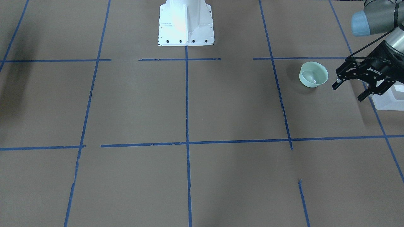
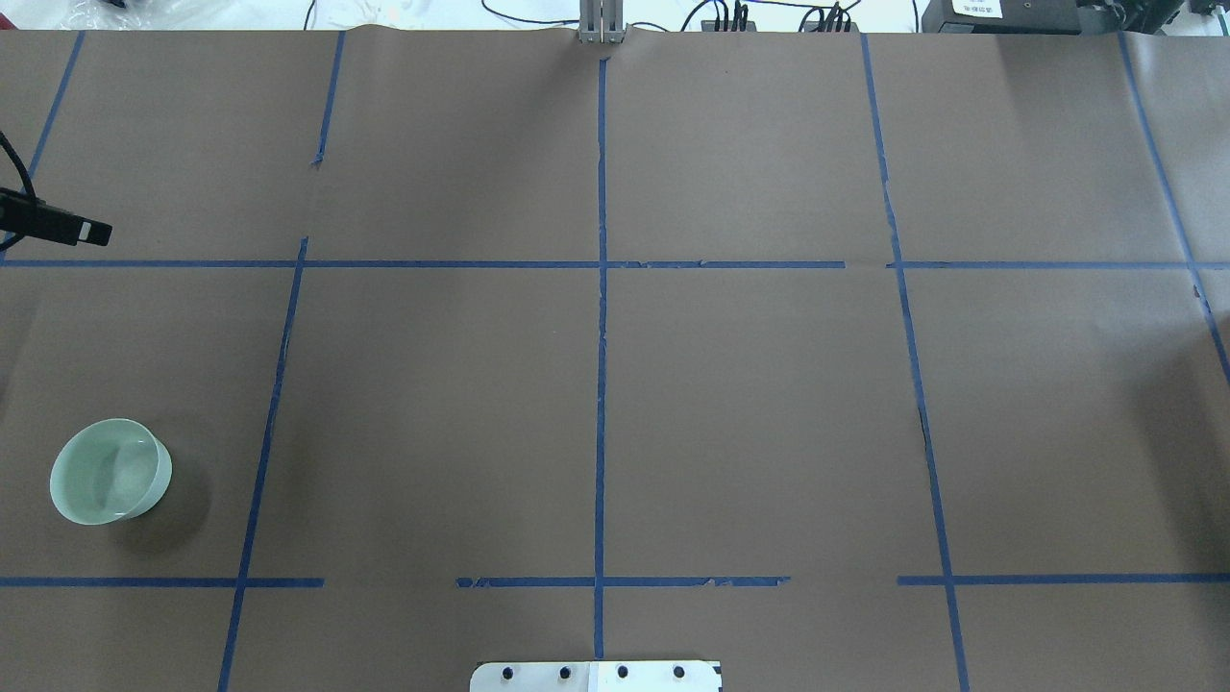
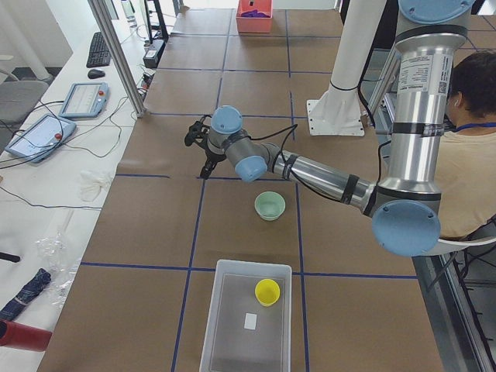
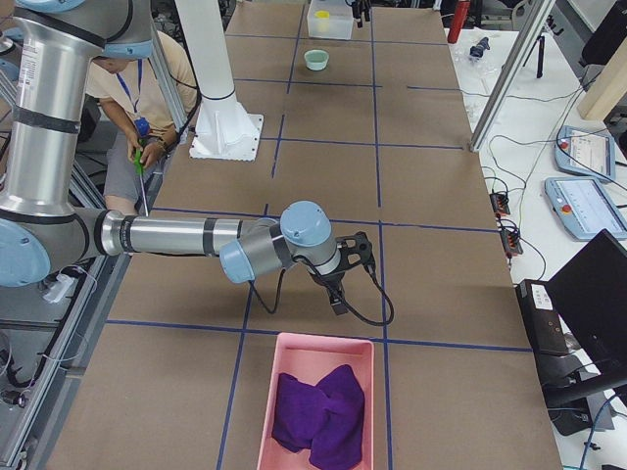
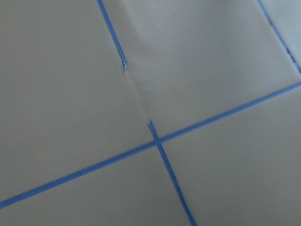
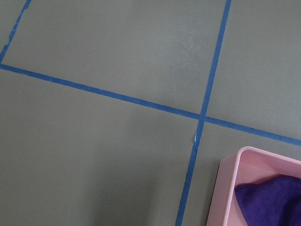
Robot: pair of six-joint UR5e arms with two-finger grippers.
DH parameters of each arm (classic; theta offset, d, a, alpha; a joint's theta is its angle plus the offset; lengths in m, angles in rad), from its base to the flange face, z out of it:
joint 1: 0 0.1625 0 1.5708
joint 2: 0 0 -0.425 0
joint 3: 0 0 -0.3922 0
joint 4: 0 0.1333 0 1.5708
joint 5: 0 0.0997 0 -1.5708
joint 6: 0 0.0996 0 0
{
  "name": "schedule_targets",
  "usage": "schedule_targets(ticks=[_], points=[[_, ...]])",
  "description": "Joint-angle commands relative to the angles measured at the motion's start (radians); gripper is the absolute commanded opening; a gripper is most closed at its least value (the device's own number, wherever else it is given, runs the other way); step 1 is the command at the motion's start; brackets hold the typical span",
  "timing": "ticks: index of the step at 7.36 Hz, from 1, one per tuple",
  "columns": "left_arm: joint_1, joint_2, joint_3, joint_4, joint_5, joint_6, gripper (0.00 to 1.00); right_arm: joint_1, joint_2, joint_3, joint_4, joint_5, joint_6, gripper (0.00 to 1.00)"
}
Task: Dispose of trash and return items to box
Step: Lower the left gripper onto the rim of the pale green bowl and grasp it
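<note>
The pale mint-green bowl [image 1: 313,74] stands upright and empty on the brown table, and also shows in the overhead view [image 2: 110,471] and the left side view [image 3: 270,205]. The small yellow cup [image 3: 267,291] sits inside the frosted-white box [image 3: 232,325], whose corner shows at the front view's right edge [image 1: 389,101]. My left gripper [image 1: 348,90] is open and empty, hovering just beside the bowl, over bare table. My right gripper [image 4: 343,279] shows only in the right side view, near the pink tray; it is open.
A pink tray [image 4: 294,392] holding a purple cloth [image 4: 318,411] lies at the table's right end and shows in the right wrist view [image 6: 230,174]. The white robot base [image 1: 186,22] stands mid-table at the robot's edge. A person [image 3: 465,155] sits beside it.
</note>
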Motion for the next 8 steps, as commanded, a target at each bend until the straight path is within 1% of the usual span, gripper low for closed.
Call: schedule_targets(ticks=[1,2,3,4,5,6,7,8], points=[[0.088,0.177,0.031,-0.174,0.147,-0.005,1.0,0.0,-0.015,0.0,0.005,-0.002,0.008,1.0],[0.103,0.271,0.045,-0.3,0.145,-0.019,1.0,0.0,-0.028,-0.002,0.005,-0.005,0.012,1.0],[0.158,0.304,0.054,-0.377,0.145,-0.131,1.0,0.0,-0.03,-0.002,0.005,-0.005,0.012,1.0],[0.248,0.304,0.058,-0.403,0.157,-0.245,1.0,0.0,-0.03,-0.002,0.005,-0.005,0.012,1.0],[0.329,0.304,0.066,-0.429,0.199,-0.32,0.99,0.0,-0.03,-0.002,0.005,-0.005,0.012,1.0],[0.399,0.302,0.087,-0.457,0.238,-0.379,0.93,0.0,-0.032,-0.002,0.005,-0.005,0.012,1.0],[0.418,0.302,0.121,-0.489,0.257,-0.388,0.74,0.0,-0.036,-0.002,0.008,-0.005,0.012,1.0],[0.419,0.302,0.146,-0.508,0.263,-0.387,0.37,0.0,-0.042,-0.002,0.011,-0.003,0.012,1.0]])
